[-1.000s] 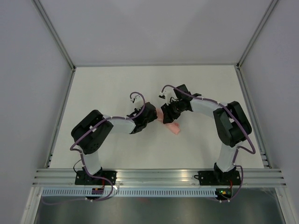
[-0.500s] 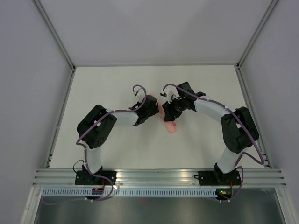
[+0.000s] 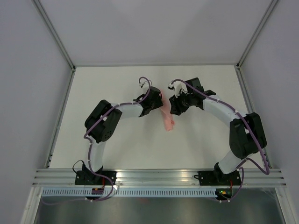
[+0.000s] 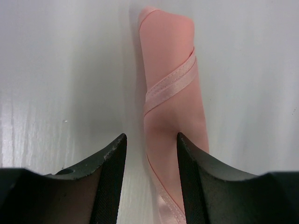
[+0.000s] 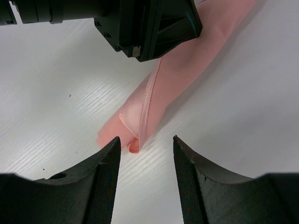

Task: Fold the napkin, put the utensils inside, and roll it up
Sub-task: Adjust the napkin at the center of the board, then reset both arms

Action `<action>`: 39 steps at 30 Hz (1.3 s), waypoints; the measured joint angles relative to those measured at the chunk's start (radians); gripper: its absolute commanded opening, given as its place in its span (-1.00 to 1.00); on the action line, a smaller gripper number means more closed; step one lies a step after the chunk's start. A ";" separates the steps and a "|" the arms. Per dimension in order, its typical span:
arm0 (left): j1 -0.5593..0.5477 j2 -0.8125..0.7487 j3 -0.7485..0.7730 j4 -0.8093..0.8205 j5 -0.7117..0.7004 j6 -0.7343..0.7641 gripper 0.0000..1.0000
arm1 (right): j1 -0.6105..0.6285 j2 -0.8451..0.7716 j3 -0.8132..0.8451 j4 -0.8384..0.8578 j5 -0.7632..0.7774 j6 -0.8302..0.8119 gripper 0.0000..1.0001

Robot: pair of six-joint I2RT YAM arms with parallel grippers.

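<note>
The pink napkin (image 3: 167, 119) lies rolled into a narrow tube on the white table (image 3: 112, 88). In the left wrist view the roll (image 4: 173, 88) runs straight away from my left gripper (image 4: 150, 144). The jaws are open and the roll's near part lies between them, close to the right finger. My right gripper (image 5: 145, 147) is open, with one open end of the roll (image 5: 128, 133) just beyond its left fingertip. In the top view the left gripper (image 3: 158, 103) and right gripper (image 3: 174, 107) stand on either side of the roll's far part. The utensils are hidden.
The left gripper's black body (image 5: 145, 23) hangs over the roll in the right wrist view. Metal frame rails (image 3: 60, 107) run along the table's left and right sides. Grey walls (image 3: 154, 28) enclose the table.
Both grippers have moved toward the far side of the table and slightly right. More of the napkin roll now shows, lying longer on the table.
</note>
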 measured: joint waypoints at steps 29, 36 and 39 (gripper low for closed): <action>0.008 -0.446 -0.077 -0.122 0.103 0.159 0.14 | -0.224 -0.174 0.000 -0.053 -0.056 0.004 0.23; 0.008 -0.804 -0.232 -0.246 0.152 0.215 0.21 | -0.310 -0.316 0.000 -0.110 -0.045 0.000 0.28; 0.008 -0.917 -0.285 -0.310 0.165 0.238 0.22 | -0.331 -0.362 0.000 -0.135 -0.031 0.000 0.30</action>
